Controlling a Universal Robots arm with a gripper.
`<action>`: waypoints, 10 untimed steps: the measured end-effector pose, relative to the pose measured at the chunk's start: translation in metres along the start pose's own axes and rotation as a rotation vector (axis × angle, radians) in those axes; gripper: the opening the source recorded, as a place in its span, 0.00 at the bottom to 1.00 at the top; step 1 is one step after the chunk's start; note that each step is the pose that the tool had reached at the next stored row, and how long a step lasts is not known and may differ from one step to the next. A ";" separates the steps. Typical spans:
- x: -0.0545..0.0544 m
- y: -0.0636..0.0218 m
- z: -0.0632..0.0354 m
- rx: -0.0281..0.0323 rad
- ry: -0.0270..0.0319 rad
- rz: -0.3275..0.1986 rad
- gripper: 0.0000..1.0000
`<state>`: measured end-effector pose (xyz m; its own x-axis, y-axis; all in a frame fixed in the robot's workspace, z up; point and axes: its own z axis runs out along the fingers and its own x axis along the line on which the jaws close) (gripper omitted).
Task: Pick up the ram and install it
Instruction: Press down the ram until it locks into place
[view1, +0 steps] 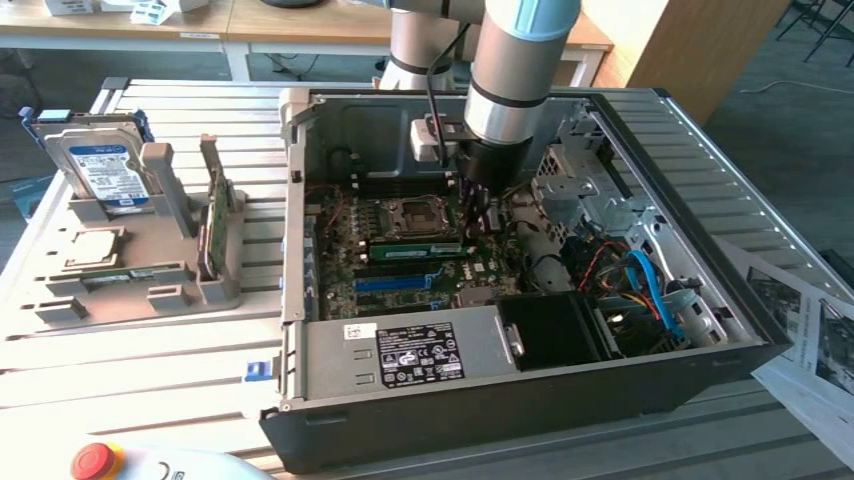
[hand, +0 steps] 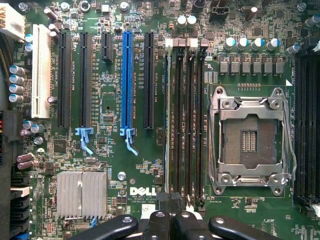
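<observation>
Pincer (hand: 172, 220) (fingers pressed together) possibly touching the ram (hand: 169, 125), seated.

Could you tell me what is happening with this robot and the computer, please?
A robot arm is reaching down into an open computer case. Its gripper is shut and sits over the motherboard's memory slots, beside the empty CPU socket. The ram appears to stand in one of those slots already. Whether the gripper touches it is unclear. A hard drive waits in a grey holder outside the case.
</observation>
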<state>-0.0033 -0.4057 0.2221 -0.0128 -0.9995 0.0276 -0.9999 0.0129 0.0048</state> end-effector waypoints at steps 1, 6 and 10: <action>0.000 0.0000 -0.0003 0.0001 -0.0003 0.000 0.10; 0.000 0.0000 -0.0052 -0.0012 -0.0001 0.000 0.10; 0.000 0.0001 -0.0119 -0.0022 0.0000 0.000 0.10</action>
<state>-0.0033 -0.4057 0.2341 -0.0127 -0.9995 0.0276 -0.9999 0.0129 0.0071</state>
